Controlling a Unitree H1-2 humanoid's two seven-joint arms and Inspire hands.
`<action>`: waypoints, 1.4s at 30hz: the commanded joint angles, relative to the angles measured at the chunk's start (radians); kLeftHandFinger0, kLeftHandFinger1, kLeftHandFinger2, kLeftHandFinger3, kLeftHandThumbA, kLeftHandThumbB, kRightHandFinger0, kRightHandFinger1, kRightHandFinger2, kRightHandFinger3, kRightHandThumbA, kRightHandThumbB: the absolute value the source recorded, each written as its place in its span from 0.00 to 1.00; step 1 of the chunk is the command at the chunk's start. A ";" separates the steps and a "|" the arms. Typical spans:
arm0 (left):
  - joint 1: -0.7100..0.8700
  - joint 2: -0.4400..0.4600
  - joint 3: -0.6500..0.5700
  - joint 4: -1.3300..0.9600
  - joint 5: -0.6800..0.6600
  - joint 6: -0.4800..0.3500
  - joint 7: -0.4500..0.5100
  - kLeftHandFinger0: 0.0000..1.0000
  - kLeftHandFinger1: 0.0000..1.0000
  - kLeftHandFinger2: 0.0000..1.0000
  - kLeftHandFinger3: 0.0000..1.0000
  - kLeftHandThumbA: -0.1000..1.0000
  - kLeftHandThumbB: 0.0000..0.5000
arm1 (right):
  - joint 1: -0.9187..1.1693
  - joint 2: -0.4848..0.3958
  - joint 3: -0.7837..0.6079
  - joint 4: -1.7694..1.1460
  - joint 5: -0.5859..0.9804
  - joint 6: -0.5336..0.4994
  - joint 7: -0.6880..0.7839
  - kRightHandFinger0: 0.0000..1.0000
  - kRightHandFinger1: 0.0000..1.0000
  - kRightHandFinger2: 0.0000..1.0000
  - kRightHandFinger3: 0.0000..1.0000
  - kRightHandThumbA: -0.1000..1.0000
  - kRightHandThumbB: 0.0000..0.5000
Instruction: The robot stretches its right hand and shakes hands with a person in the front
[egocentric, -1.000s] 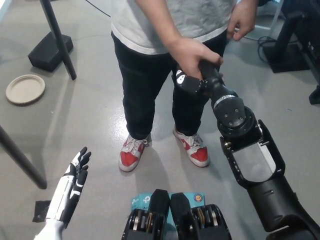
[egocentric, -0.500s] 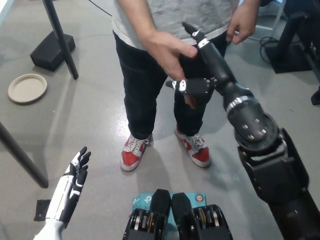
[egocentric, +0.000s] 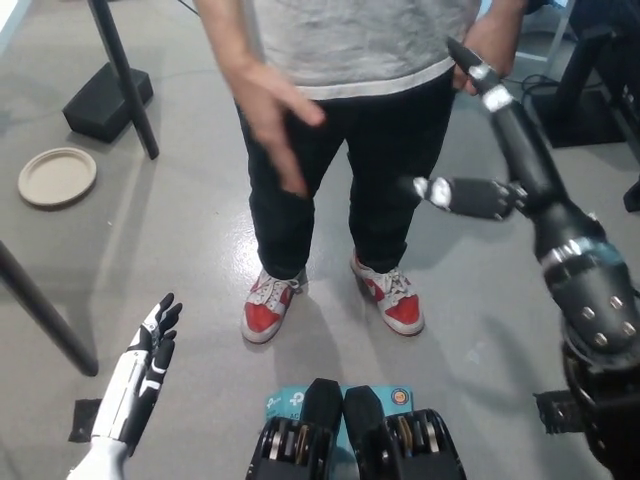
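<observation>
- The robot's black right hand (egocentric: 497, 150) is up at the right side, fingers spread apart and holding nothing, one long finger pointing up toward the person's shirt hem and a shorter white-tipped one sticking out sideways toward the dark trousers.
- The person in the grey T-shirt and black trousers (egocentric: 350, 120) stands right in front of the robot, wearing red-and-white sneakers (egocentric: 268, 305) on the grey concrete floor (egocentric: 180, 240).
- The person's near hand (egocentric: 272, 115) hangs loose in front of the thigh, fingers relaxed and pointing down, well apart from the black hand (so no clasp at this moment, there's a clear gap of trouser between them).
- The person's other hand (egocentric: 488, 45) is curled up by the hip at the top right, just behind the tip of the robot's raised finger; can't tell if they touch.
- The robot's white left hand (egocentric: 150, 350) rests low at the bottom left, fingers slightly apart and empty.
- Off to the left there's a round beige paper plate (egocentric: 57, 177) lying flat on the floor, near a black stand base (egocentric: 108, 100) with a slanted black pole.
</observation>
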 joint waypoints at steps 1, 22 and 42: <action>-0.008 0.015 -0.002 -0.026 0.001 -0.015 0.002 1.00 1.00 1.00 1.00 1.00 0.27 | 0.071 -0.039 -0.036 -0.004 0.015 -0.020 0.012 1.00 1.00 1.00 1.00 1.00 0.80; -0.020 0.014 0.000 0.005 0.004 -0.030 0.010 1.00 1.00 1.00 1.00 1.00 0.21 | 0.313 0.059 -0.215 0.399 0.358 -0.360 0.082 1.00 1.00 1.00 1.00 1.00 0.53; -0.001 0.022 0.003 -0.002 0.000 -0.019 0.003 1.00 1.00 1.00 1.00 1.00 0.25 | 0.372 0.114 -0.180 0.387 0.263 -0.440 0.020 1.00 1.00 1.00 1.00 1.00 0.41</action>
